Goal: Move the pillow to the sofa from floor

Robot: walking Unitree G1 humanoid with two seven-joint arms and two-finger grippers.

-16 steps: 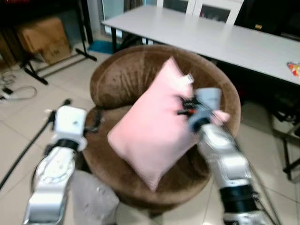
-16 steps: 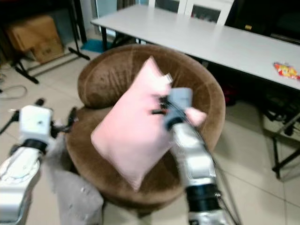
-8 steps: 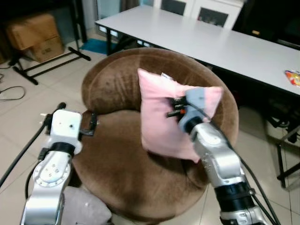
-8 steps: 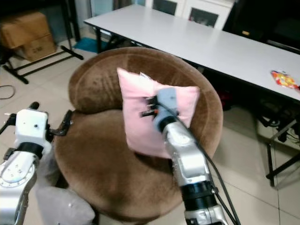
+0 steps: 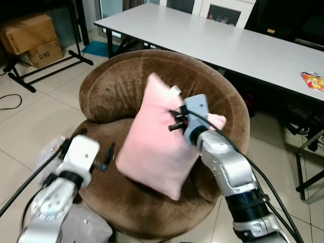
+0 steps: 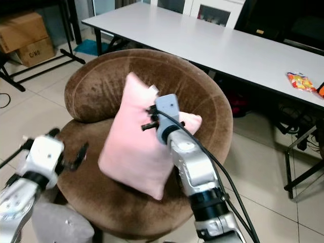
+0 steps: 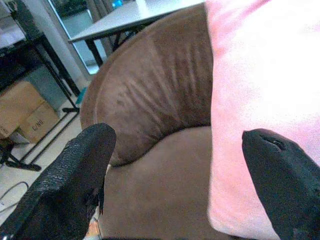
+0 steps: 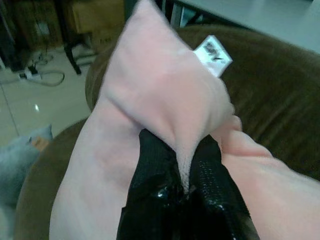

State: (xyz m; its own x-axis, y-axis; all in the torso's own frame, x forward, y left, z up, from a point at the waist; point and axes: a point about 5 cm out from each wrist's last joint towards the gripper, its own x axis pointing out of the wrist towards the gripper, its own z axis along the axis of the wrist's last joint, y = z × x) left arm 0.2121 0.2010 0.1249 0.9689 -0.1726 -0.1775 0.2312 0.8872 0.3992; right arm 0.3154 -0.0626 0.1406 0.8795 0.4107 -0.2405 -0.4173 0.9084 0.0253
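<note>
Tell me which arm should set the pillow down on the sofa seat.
Right, probably. The right gripper is shut on the pink pillow above the brown sofa; the left gripper is open beside it.

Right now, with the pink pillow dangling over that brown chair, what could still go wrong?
The right gripper pinches only a fold near the top of the pink pillow, so the fabric might slip out early. The pillow hangs tilted above the brown sofa seat; let go now, it could tip forward off the front edge. The left gripper, jaws open, sits close beside it and might snag it.
</note>
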